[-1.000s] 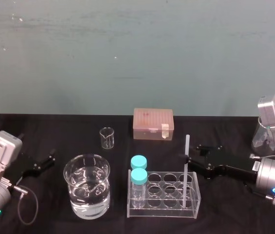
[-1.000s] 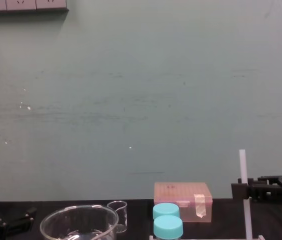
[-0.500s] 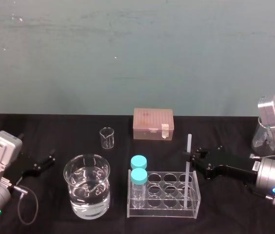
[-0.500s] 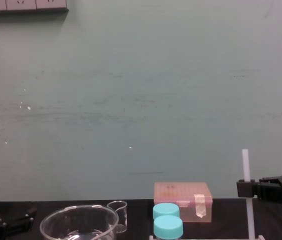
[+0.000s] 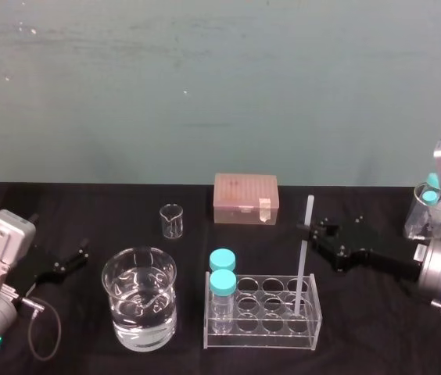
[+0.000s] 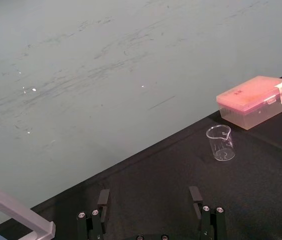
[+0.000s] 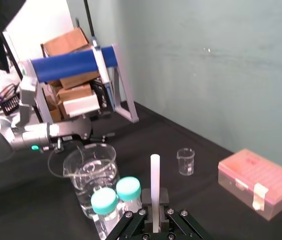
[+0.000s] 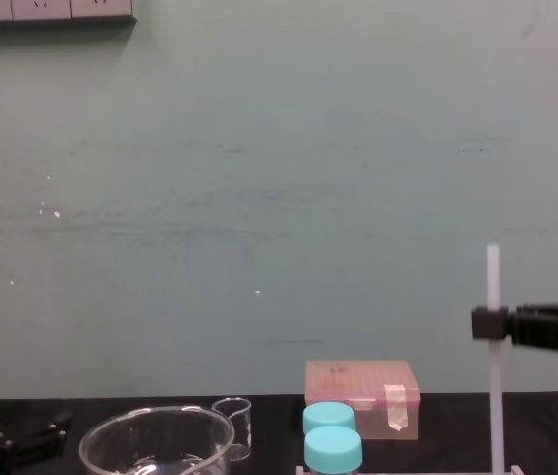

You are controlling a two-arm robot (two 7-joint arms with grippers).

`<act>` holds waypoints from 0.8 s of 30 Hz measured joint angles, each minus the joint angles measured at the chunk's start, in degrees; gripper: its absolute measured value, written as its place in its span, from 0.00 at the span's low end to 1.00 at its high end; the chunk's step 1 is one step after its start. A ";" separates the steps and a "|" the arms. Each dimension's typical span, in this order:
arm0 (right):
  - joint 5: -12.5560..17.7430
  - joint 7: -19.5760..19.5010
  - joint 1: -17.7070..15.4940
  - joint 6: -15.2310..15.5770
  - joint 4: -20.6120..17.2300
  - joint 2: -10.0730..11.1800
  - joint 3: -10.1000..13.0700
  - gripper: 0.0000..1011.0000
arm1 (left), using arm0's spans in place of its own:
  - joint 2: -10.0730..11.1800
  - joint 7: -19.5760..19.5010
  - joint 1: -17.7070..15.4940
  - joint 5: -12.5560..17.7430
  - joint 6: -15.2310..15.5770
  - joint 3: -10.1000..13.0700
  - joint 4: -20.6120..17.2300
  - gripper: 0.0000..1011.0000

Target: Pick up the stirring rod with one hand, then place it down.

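Head view: right tool [image 5: 310, 229] clenched on thin straight white stirring rod [image 5: 302, 266], upright in clear rack [image 5: 259, 333]; left tool [image 5: 80, 253] released.

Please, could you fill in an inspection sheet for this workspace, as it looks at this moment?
Surface: black table, no spill seen.
Job's things: stirring rod nearly upright, lower end inside the clear rack.
Clutter: large beaker of water, small beaker, pink box, two blue-capped bottles in the rack, flask at far right.
Grippers: right gripper shut on the rod's upper part; left gripper open, parked at left.
Cables: grey loop beside left arm.
Surroundings: teal wall, wall sockets, cardboard boxes.
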 joint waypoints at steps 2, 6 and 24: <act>0.41 0.01 0.00 0.22 -0.67 0.26 0.37 0.07 | 0.00 0.00 0.00 0.00 0.00 0.00 0.00 0.99; 1.72 -0.03 0.40 1.17 -2.83 1.27 1.50 0.07 | 0.00 0.00 0.00 0.00 0.00 0.00 0.00 0.99; 1.13 -2.77 9.98 -0.10 0.68 -3.11 1.29 0.07 | 0.00 0.00 0.00 0.00 0.00 0.00 0.00 0.99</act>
